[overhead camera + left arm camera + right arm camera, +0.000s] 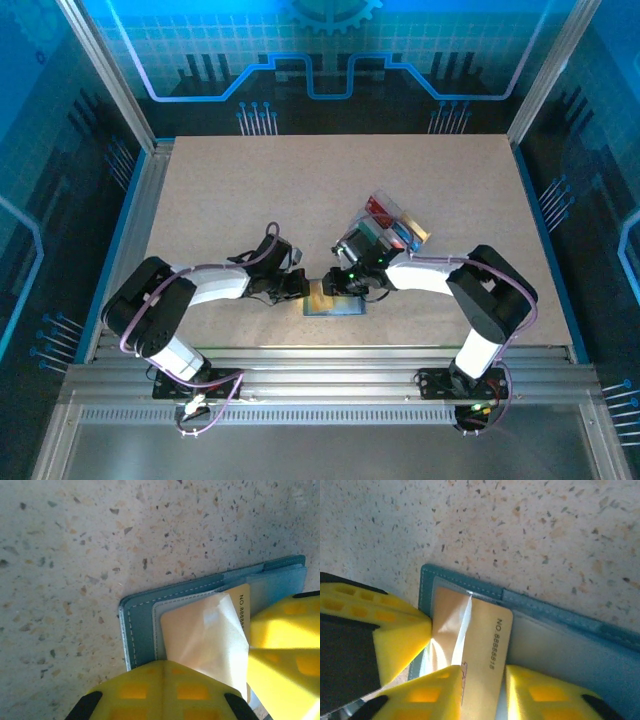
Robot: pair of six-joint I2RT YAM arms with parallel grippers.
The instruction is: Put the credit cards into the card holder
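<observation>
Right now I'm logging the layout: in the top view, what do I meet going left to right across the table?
Left gripper → card holder → clear tray → right arm's elbow.

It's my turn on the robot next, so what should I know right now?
Left gripper: shut, tip resting on the open wallet.
Right gripper: jaws a little apart over the yellow card.
Done: yellow card looks partly tucked under the wallet's clear pocket.
Left to do: slide it fully in, then fetch the other cards from the clear tray.
</observation>
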